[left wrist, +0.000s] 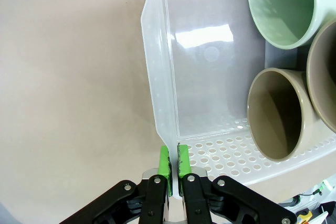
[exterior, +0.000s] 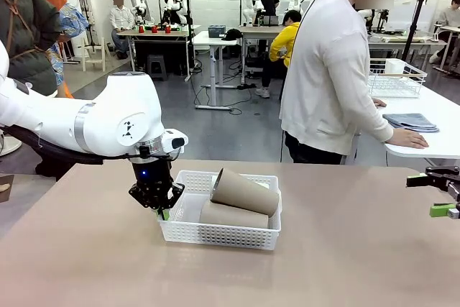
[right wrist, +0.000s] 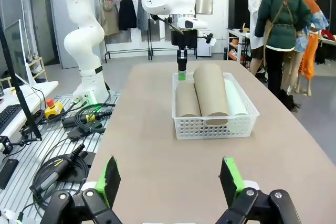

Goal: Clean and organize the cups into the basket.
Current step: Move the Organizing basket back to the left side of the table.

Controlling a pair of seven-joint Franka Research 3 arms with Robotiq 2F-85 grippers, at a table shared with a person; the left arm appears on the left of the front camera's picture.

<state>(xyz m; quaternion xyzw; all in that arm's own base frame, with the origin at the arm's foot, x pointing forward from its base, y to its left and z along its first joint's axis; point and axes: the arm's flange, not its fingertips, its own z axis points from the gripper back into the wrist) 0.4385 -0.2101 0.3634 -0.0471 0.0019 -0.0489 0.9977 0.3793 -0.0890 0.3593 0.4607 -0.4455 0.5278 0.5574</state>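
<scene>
Now my left gripper (left wrist: 174, 162) points straight down, pinched onto the basket (left wrist: 157, 77) rim; my right gripper (right wrist: 170, 176) hovers with jaws spread.

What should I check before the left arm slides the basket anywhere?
1. Left gripper shut on the rim of the basket: ok, pads pinch the end wall in the left wrist view.
2. All three cups inside: ok, mint cup and two tan cups lie in it.
3. Upper tan cup stable: cannot tell, it rests tilted on top of the others.
4. Right gripper clear: ok, open and well back from the basket.
5. The person's hand clear: ok, on the white table beyond.
</scene>
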